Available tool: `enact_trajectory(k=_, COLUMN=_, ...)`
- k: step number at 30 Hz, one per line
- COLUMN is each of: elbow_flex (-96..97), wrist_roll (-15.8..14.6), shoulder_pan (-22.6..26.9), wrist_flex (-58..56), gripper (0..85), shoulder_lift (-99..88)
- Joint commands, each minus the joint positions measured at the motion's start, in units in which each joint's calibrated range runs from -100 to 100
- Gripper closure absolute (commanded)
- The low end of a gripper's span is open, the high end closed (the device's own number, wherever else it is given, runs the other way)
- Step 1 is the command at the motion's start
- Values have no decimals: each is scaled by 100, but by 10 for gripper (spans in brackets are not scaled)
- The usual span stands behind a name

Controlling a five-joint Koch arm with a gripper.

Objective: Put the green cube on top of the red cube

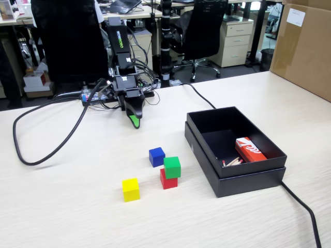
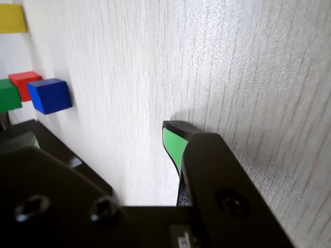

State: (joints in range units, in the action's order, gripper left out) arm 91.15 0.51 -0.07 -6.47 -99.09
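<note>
In the fixed view the green cube [image 1: 172,167] sits on top of the red cube [image 1: 166,182], a little askew, in the middle of the table. The wrist view shows both at its left edge: the green cube [image 2: 7,95] against the red cube [image 2: 24,82]. My black gripper [image 1: 134,121] with green tips is well behind the cubes, close to the arm's base and near the table surface. In the wrist view the gripper [image 2: 98,135] has its jaws wide apart with only bare table between them. It is open and holds nothing.
A blue cube [image 1: 156,156] stands just behind the stack and a yellow cube [image 1: 131,189] to its front left. A black open box [image 1: 207,155] with a red-orange packet [image 1: 250,150] lies to the right. A black cable [image 1: 51,150] loops on the left.
</note>
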Motion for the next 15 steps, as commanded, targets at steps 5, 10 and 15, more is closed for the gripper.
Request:
enact_trajectory(k=5, elbow_flex=233, wrist_roll=63, shoulder_pan=-34, wrist_flex=-118, gripper=379, shoulder_lift=1)
enact_trajectory(k=10, elbow_flex=233, wrist_roll=54, shoulder_pan=-59, wrist_flex=-118, gripper=366, shoulder_lift=1)
enact_trajectory(k=15, elbow_flex=233, wrist_roll=54, shoulder_pan=-59, wrist_flex=-118, gripper=366, shoulder_lift=1)
